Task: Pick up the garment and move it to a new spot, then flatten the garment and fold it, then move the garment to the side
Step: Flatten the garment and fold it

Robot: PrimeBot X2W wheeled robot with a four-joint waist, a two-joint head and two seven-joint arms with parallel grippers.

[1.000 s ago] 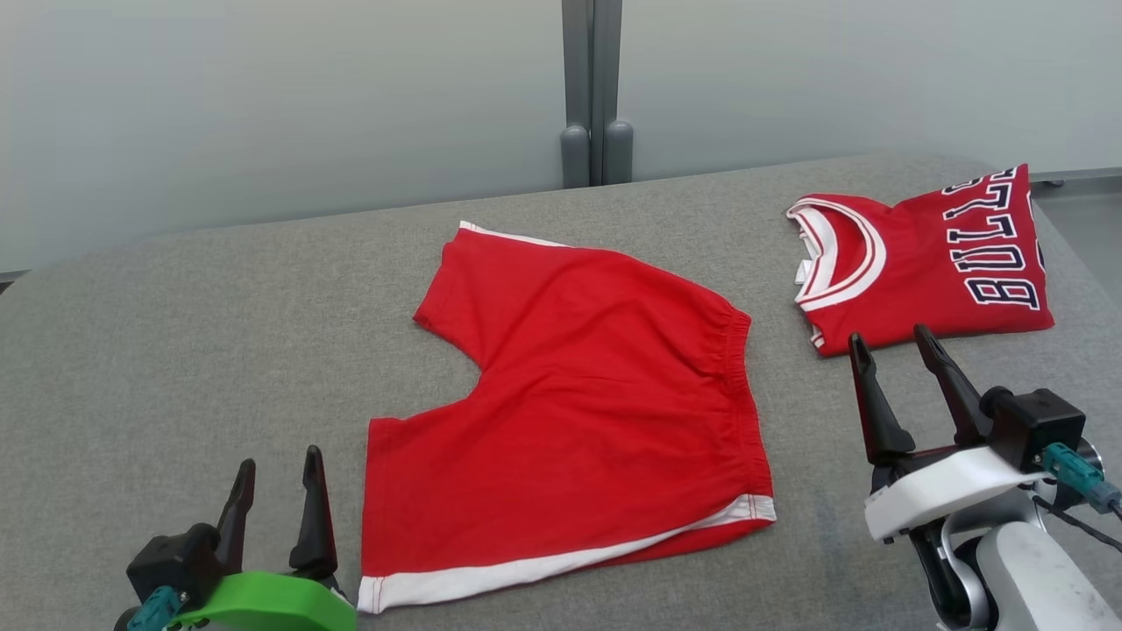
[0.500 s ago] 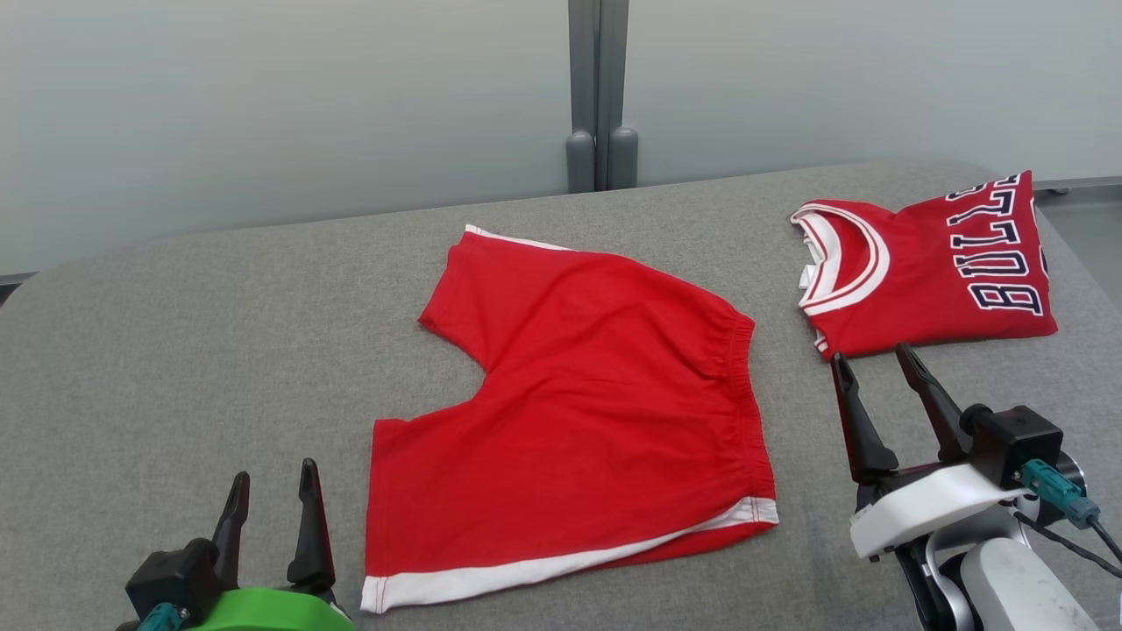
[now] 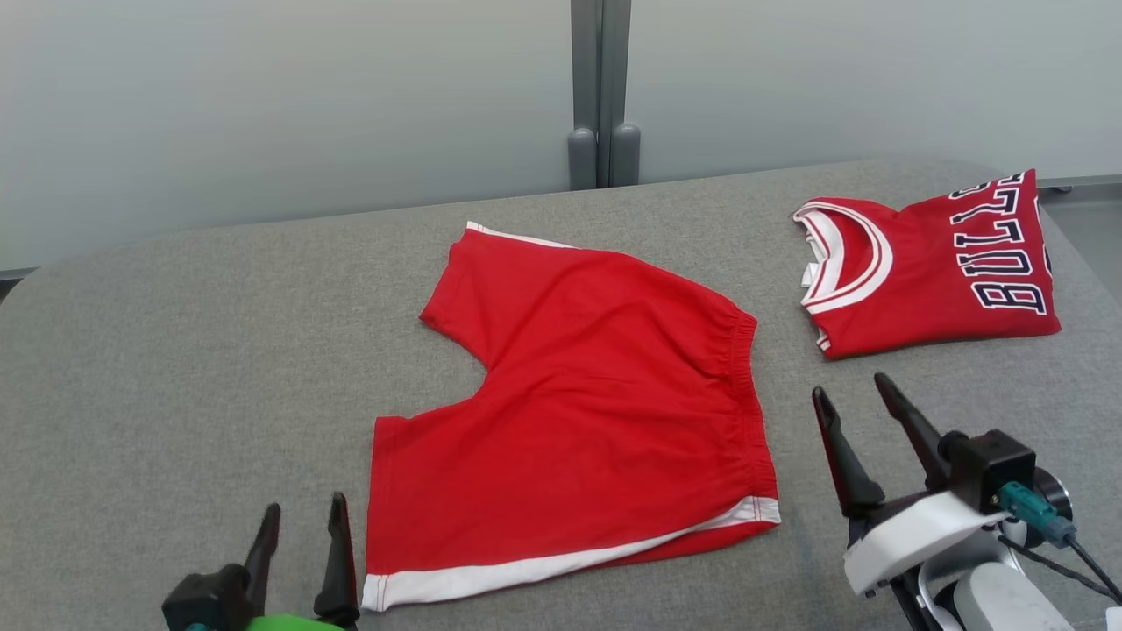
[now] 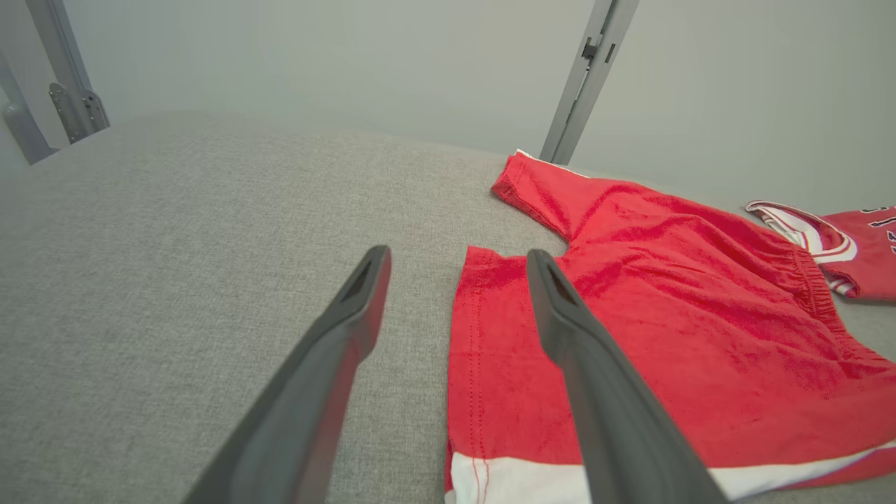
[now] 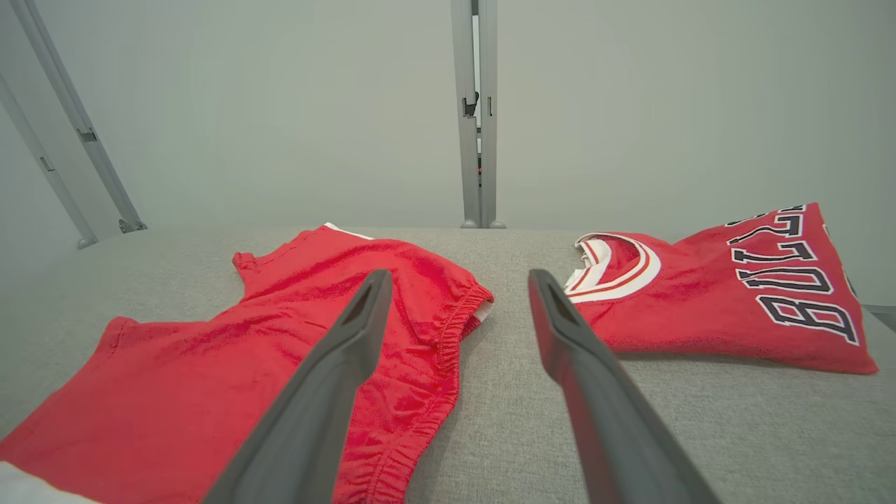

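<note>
The garment, a pair of red shorts [image 3: 578,412] with white hem trim, lies spread flat in the middle of the grey table [image 3: 175,350], its waistband to the right. It also shows in the left wrist view [image 4: 644,315] and the right wrist view [image 5: 231,364]. My left gripper [image 3: 305,504] is open and empty at the near edge, just left of the shorts' near leg hem. In its wrist view the left gripper [image 4: 458,253] points at that hem corner. My right gripper [image 3: 850,386] is open and empty, right of the waistband, and the right gripper [image 5: 458,274] faces the gap between both clothes.
A folded red jersey [image 3: 938,263] with dark lettering and a white collar lies at the far right of the table, close to its right edge; the jersey [image 5: 728,294] is also in the right wrist view. A grey post [image 3: 600,96] stands behind the table. Bare table stretches left of the shorts.
Both grippers have drawn back toward the near edge of the table, still open. The shorts and the jersey lie as before; the view has shifted slightly.
</note>
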